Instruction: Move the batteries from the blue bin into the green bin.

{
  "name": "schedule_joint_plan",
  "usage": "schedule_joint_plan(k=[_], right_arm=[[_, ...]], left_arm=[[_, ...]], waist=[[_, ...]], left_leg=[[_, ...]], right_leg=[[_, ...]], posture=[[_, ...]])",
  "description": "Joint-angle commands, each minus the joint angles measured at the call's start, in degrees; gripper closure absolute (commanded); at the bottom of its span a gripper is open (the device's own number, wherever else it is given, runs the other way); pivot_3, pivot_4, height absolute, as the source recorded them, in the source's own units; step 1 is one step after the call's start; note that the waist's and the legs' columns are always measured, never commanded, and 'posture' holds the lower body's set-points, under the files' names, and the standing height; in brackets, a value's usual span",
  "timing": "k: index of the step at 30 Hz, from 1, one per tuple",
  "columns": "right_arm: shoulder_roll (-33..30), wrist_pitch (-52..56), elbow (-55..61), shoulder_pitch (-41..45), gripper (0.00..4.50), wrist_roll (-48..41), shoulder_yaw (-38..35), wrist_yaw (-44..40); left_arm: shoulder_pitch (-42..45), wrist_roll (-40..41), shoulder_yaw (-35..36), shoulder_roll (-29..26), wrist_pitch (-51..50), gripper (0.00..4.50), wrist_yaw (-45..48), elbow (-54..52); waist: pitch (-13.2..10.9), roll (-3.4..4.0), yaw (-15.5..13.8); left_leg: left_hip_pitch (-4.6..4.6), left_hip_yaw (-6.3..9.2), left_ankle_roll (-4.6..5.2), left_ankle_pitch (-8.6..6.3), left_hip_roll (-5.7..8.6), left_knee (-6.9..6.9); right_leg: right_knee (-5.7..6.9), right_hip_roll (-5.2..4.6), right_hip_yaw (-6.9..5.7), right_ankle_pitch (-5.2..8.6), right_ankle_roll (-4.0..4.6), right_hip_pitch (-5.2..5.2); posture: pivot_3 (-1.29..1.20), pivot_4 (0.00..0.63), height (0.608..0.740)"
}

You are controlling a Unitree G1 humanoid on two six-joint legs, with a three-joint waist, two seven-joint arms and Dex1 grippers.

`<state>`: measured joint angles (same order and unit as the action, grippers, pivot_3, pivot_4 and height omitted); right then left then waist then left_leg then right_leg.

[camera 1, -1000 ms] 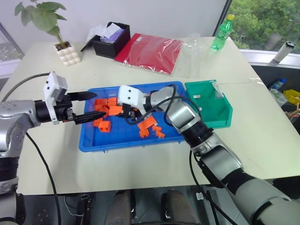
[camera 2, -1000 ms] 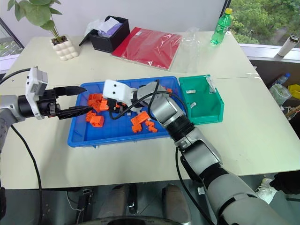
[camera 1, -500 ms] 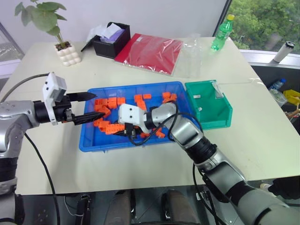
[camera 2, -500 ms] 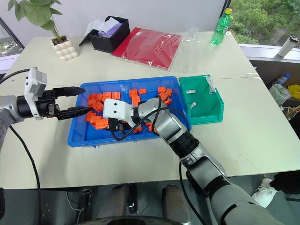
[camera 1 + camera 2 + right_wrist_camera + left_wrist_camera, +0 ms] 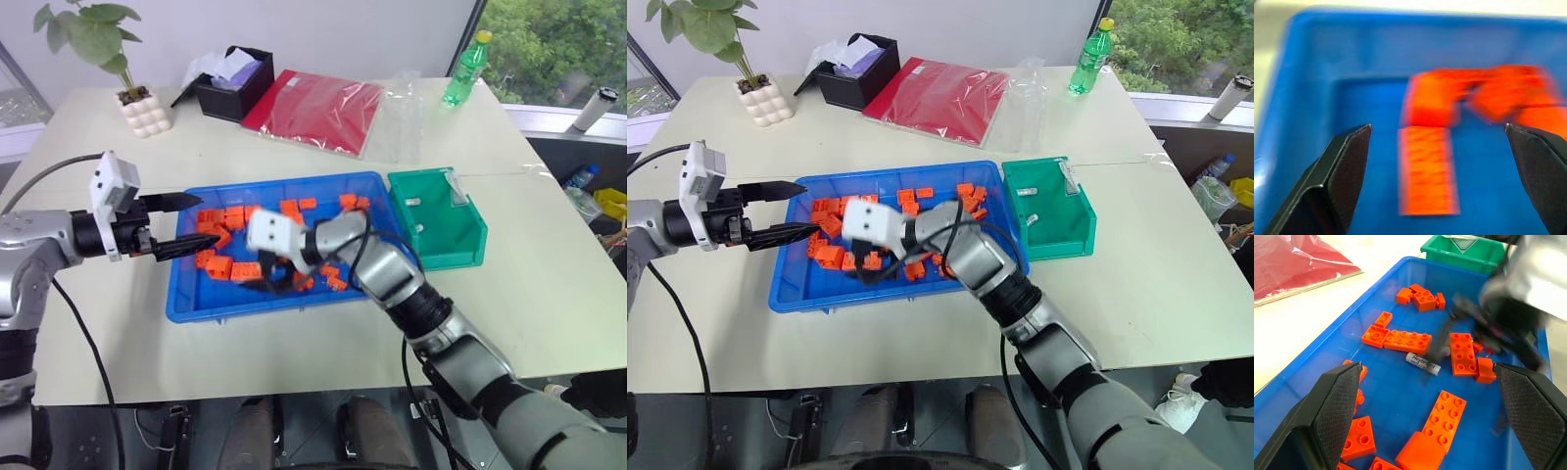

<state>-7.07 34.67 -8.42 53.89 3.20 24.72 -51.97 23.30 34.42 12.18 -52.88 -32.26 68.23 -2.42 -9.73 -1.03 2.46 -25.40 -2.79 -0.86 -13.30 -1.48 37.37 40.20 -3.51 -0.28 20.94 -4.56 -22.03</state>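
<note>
One battery (image 5: 1422, 364) (a pale labelled cylinder) is seen lying flat on the floor of the blue bin (image 5: 186, 299) among orange blocks (image 5: 1408, 340). It lies ahead of the left gripper (image 5: 1430, 423), untouched, whose fingers are spread apart. The right gripper (image 5: 1442, 183) is spread wide over orange blocks, empty. The green bin (image 5: 460, 245) stands beside the blue one.

My left gripper (image 5: 203, 221) sits at the left end of the blue bin (image 5: 191, 302), fingers spread apart with nothing between them; my right gripper (image 5: 257, 281) is blurry down among the orange blocks (image 5: 217, 266), can't make out its fingers; the green bin (image 5: 468, 245) touches the blue one's right end.
</note>
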Motion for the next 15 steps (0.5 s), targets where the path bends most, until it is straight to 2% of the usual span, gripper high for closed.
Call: schedule_joint_plan(k=[1, 5, 9, 12, 15], right_arm=[[1.36, 10.87, 4.73, 4.21, 0.03, -3.31, -5.97, 3.20], [3.00, 29.61, 8.62, 6.62, 0.03, -8.40, -12.25, 6.70], [0.71, 45.13, 16.93, 6.67, 0.03, -15.13, -14.81, 6.22], [-1.68, 50.12, 21.20, 5.87, 0.03, -18.61, -14.84, 6.85], [-4.12, 50.44, 22.43, 3.74, 0.03, -20.21, -12.82, 8.01]], left_arm=[[1.11, 0.13, 0.57, 0.14, 0.79, 0.00, -0.23, -0.53], [1.49, -0.22, 0.24, 0.82, 1.37, 0.00, -0.51, -0.15], [1.62, -0.56, 0.06, 1.55, 1.81, 0.00, -0.59, 0.16], [1.57, -0.70, -0.13, 1.94, 2.11, 0.00, -0.64, 0.42], [2.03, -0.78, -0.55, 2.49, 2.40, 0.00, -0.86, 0.86]], waist=[[0.00, 0.00, -0.03], [0.00, -0.01, 0.01], [0.00, 0.00, -0.07], [0.00, -0.01, -0.03], [0.00, -0.01, 0.00]], left_leg=[[0.00, 0.00, 0.00, 0.00, 0.00, -0.01], [0.00, 0.00, 0.00, 0.00, 0.00, -0.06], [-0.02, -0.01, 0.00, 0.00, 0.01, -0.06], [-0.02, -0.01, 0.02, -0.01, 0.02, -0.07], [-0.01, -0.01, 0.10, -0.06, 0.02, -0.09]], right_leg=[[0.00, -0.01, 0.00, 0.00, 0.00, 0.00], [0.00, -0.02, 0.00, 0.00, 0.00, 0.00], [-0.01, -0.03, 0.01, 0.00, 0.01, -0.01], [-0.02, -0.04, 0.01, 0.00, 0.01, -0.02], [-0.02, -0.03, 0.01, 0.00, 0.01, -0.03]], posture=[[0.00, 0.150, 0.740], [0.00, 0.150, 0.740], [0.00, 0.150, 0.740], [0.00, 0.150, 0.740], [0.00, 0.150, 0.740]])
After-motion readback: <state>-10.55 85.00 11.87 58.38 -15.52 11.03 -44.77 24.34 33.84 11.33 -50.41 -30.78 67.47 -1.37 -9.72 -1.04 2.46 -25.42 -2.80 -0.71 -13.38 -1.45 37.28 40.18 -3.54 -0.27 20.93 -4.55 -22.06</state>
